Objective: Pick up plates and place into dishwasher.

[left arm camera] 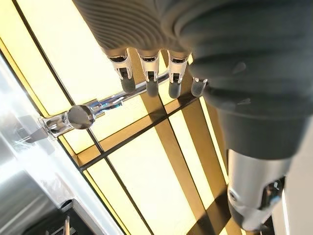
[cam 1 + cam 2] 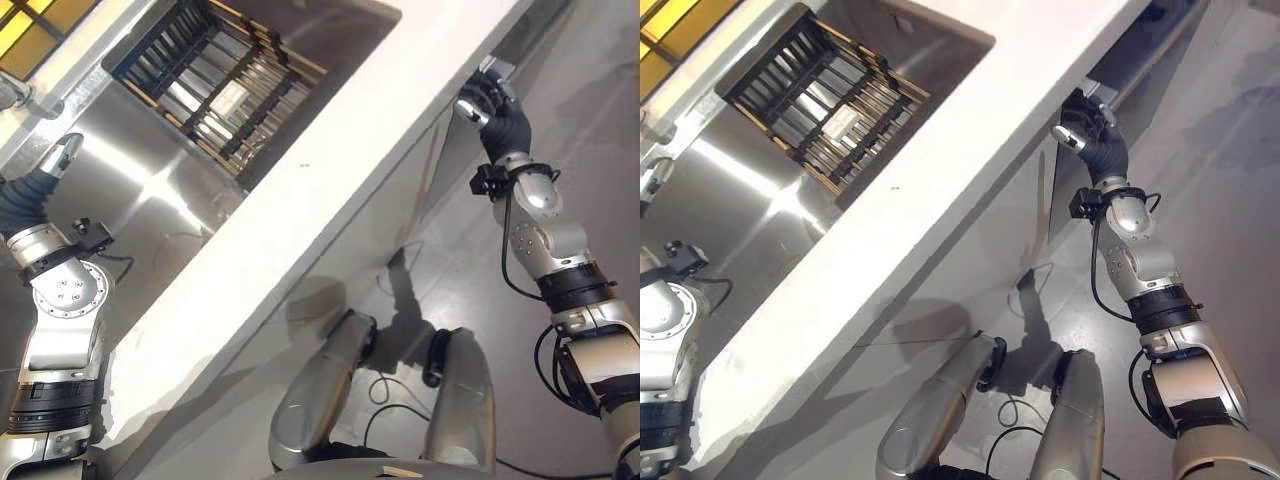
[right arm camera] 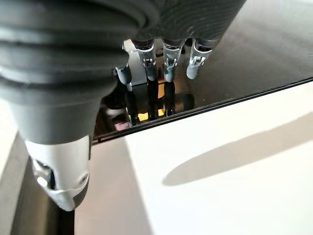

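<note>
Rack (image 2: 215,85) sits at 11 o'clock; left hand (image 1: 146,73) and right hand (image 3: 166,63), fingers relaxed, hold nothing; right could bump counter (image 2: 330,170).

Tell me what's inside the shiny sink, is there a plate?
Inside the sink sits a dark slatted rack, with no plate showing on it. What lies under the rack is hidden by its slats.

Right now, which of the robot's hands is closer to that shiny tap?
The left. Its left hand hovers right at the chrome tap by the sink; the right hand is off beyond the white counter, at its front.
</note>
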Controlling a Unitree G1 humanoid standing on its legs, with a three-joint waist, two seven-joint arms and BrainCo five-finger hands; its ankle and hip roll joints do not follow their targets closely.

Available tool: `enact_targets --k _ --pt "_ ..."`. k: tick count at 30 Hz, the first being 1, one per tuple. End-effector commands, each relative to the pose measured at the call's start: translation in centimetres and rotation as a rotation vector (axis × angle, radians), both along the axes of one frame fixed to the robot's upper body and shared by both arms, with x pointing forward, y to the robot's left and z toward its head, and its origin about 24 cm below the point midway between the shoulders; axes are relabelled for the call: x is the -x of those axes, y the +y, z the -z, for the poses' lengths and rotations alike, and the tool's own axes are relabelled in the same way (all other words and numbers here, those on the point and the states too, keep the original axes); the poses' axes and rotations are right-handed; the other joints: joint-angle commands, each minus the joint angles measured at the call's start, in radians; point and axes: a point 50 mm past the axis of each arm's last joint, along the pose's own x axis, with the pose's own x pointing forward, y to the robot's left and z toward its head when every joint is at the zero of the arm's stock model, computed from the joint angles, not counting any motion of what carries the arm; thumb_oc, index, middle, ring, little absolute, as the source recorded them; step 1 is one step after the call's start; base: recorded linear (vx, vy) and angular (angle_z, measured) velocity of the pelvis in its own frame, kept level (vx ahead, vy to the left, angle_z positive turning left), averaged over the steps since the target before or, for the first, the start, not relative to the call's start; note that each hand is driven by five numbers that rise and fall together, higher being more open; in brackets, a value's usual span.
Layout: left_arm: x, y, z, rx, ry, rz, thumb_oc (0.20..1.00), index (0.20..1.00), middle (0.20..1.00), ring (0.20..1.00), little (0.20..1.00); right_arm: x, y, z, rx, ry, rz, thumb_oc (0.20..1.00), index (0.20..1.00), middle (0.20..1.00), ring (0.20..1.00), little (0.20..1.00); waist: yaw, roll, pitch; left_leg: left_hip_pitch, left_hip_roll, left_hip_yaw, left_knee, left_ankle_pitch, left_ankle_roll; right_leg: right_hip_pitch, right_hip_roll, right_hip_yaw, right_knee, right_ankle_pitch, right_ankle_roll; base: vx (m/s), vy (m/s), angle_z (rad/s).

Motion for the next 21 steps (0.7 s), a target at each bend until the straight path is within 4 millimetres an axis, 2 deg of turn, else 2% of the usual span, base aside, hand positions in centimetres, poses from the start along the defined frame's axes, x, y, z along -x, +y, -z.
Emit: enact_targets --k 1,7,9,10,11,12,14,15,17,21 --pt "1.2 -0.8 3.1 -0.036 0.101 0.058 1.0 1.0 1.0 1.0 1.0 3.9 8.3 -12.3 -0.007 -0.646 -0.329 1.0 1.0 1.0 1.0 1.0 0.119 -0.146 -0.093 -0.023 0.014 0.052 0.037 -0.026 0.099 0.05 0.023 0.008 -0.209 0.199 -0.02 0.06 -0.165 0.34" --pt "0.4 -1.4 2.0 -0.088 0.077 0.077 1.0 1.0 1.0 1.0 1.0 3.3 8.0 -8.4 -0.078 -0.539 -0.213 1.0 1.0 1.0 1.0 1.0 0.089 -0.177 -0.093 0.042 0.033 0.053 -0.08 -0.003 0.103 0.143 0.04 -0.004 -0.39 0.3 0.006 -0.04 -0.107 0.07" --pt "0.1 -1.7 1.9 -0.091 0.074 0.084 1.0 1.0 1.0 1.0 1.0 2.8 7.7 -5.8 -0.129 -0.431 -0.153 1.0 1.0 1.0 1.0 1.0 0.069 -0.184 -0.094 0.069 0.042 0.062 -0.122 0.005 0.106 0.171 0.043 0.003 -0.446 0.327 0.009 -0.05 -0.028 -0.11" --pt "0.1 -1.8 1.9 -0.09 0.075 0.082 1.0 1.0 1.0 1.0 1.0 2.8 7.7 -5.2 -0.131 -0.413 -0.144 1.0 1.0 1.0 1.0 1.0 0.065 -0.186 -0.094 0.077 0.044 0.064 -0.131 0.007 0.106 0.179 0.044 0.005 -0.459 0.332 0.01 -0.06 0.016 -0.02" --pt "-0.1 -2.2 2.0 -0.086 0.077 0.086 1.0 1.0 1.0 1.0 1.0 2.6 7.4 -2.8 -0.168 -0.304 -0.069 1.0 1.0 1.0 1.0 1.0 0.045 -0.191 -0.097 0.097 0.051 0.074 -0.162 0.013 0.108 0.198 0.045 0.014 -0.501 0.351 0.013 -0.06 0.035 -0.01" --pt "-0.1 -2.4 2.1 -0.083 0.081 0.087 1.0 1.0 1.0 1.0 1.0 2.8 7.4 -1.2 -0.192 -0.248 -0.036 1.0 1.0 1.0 1.0 1.0 0.035 -0.194 -0.1 0.113 0.054 0.078 -0.184 0.019 0.11 0.214 0.047 0.021 -0.524 0.36 0.013 -0.07 0.051 -0.05" --pt "-0.1 -2.7 2.4 -0.078 0.088 0.089 1.0 1.0 1.0 1.0 1.0 3.3 7.0 2.0 -0.213 -0.147 0.037 1.0 1.0 1.0 1.0 1.0 0.013 -0.202 -0.111 0.143 0.059 0.086 -0.226 0.032 0.113 0.24 0.048 0.036 -0.575 0.383 0.015 -0.04 0.066 -0.13" --pt "-0.1 -3.0 2.6 -0.067 0.088 0.083 1.0 1.0 1.0 1.0 1.0 4.2 6.7 4.0 -0.227 -0.094 0.058 1.0 1.0 1.0 1.0 1.0 -0.005 -0.209 -0.122 0.163 0.062 0.093 -0.266 0.05 0.115 0.256 0.046 0.048 -0.614 0.406 0.018 -0.04 0.087 -0.17" --pt "0.0 -3.4 2.9 -0.059 0.092 0.074 1.0 1.0 1.0 1.0 1.0 5.6 6.3 6.3 -0.23 -0.022 0.108 1.0 1.0 1.0 1.0 1.0 -0.029 -0.219 -0.14 0.199 0.065 0.108 -0.31 0.061 0.118 0.28 0.042 0.066 -0.668 0.437 0.024 -0.05 0.135 -0.22" --pt "0.2 -4.0 3.8 -0.024 0.116 0.069 1.0 1.0 1.0 1.0 1.0 7.7 6.2 8.3 -0.259 0.059 0.173 1.0 1.0 1.0 1.0 1.0 -0.065 -0.221 -0.182 0.274 0.068 0.13 -0.399 0.084 0.121 0.315 0.035 0.1 -0.74 0.476 0.036 0.0 0.163 -0.43"
